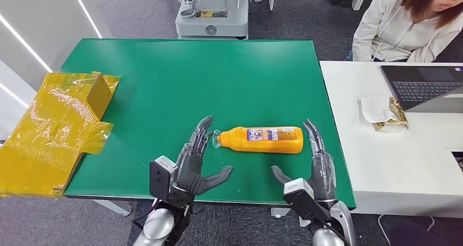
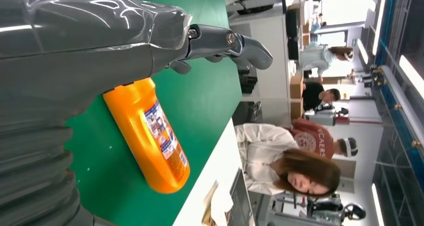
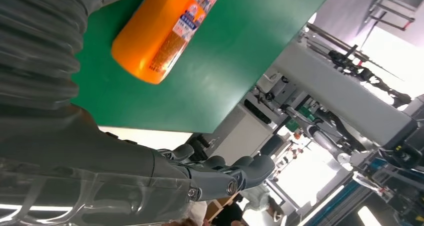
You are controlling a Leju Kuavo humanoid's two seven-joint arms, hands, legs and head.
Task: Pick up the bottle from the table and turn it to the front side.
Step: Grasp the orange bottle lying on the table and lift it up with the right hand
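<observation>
The head view looks forward and down from high on the robot over the green table [image 1: 164, 77]. Each wrist view sits close behind its own hand, turned on its side, skimming low across the tabletop. All three share the bottle [image 1: 270, 139] lying on the table.

Orange bottle [image 3: 160, 38] lies on green table [image 3: 240, 70], upper left of frame, label side visible. Right hand [image 3: 125, 181] fills lower left, fingers [image 3: 240, 173] extended, apart from the bottle, holding nothing. Grey machine frame [image 3: 345, 98] at right, beyond the table edge.
</observation>
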